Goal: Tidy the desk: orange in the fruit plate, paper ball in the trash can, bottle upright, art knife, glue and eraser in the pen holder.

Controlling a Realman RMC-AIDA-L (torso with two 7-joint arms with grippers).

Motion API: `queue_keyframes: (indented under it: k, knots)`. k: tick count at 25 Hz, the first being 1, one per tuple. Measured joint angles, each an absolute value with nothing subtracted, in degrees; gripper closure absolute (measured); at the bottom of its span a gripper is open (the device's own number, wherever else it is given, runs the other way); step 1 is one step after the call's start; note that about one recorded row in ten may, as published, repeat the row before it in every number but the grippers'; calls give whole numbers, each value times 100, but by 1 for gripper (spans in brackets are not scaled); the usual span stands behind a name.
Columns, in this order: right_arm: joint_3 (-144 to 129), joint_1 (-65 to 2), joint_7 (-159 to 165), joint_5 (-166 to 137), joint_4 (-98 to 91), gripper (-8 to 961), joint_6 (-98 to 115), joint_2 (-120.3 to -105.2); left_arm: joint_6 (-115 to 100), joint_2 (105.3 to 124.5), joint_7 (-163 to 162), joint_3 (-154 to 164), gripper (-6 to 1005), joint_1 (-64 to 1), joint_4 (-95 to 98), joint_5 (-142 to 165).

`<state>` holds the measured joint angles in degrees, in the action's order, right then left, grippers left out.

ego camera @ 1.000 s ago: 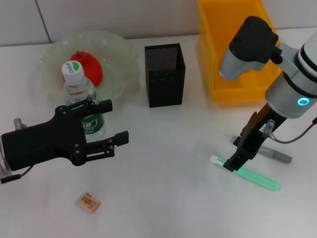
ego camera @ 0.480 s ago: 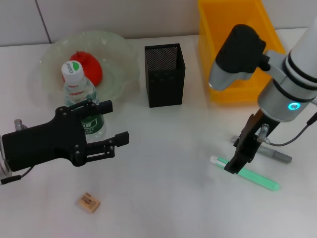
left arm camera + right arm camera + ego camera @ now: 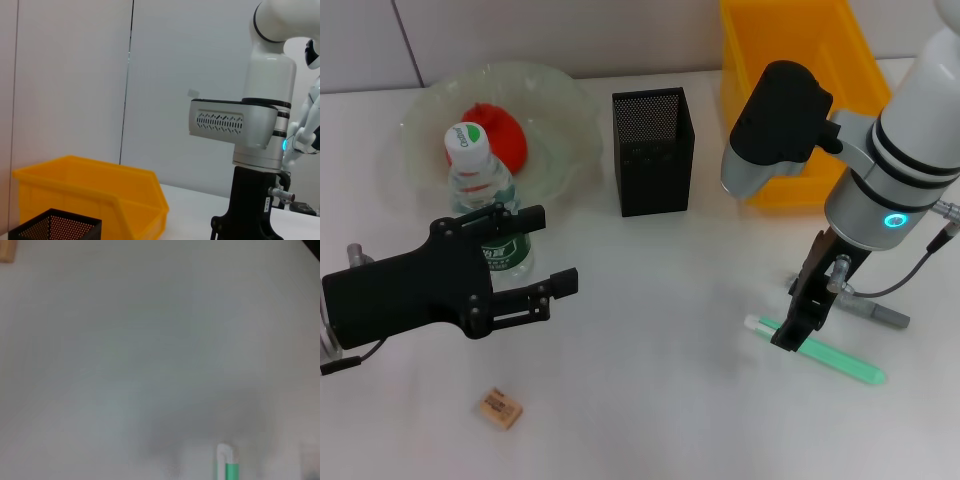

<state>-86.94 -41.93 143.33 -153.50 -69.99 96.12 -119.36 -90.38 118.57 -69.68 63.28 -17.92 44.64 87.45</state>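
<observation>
On the table (image 3: pixel 650 400) stand one clear fruit plate (image 3: pixel 560 120) holding one orange (image 3: pixel 498 133), one upright bottle (image 3: pixel 485 195), one black mesh pen holder (image 3: pixel 653 151) and one yellow bin (image 3: pixel 800 40). There is one tan eraser (image 3: pixel 498 408), one green art knife (image 3: pixel 830 355), and one grey pen-like item (image 3: pixel 875 312), possibly the glue. Two end effectors show: left end effector (image 3: pixel 545 290), right end effector (image 3: pixel 798 325).
</observation>
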Motion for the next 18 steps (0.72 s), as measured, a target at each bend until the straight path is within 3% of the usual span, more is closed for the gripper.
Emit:
queue_keyframes:
  k: [18]
  knots:
    - [-9071,-4237,14452,-15383,-6755,278,9358,-11963,-9044,11857,-6925,6323,187,-1787,4436,8745]
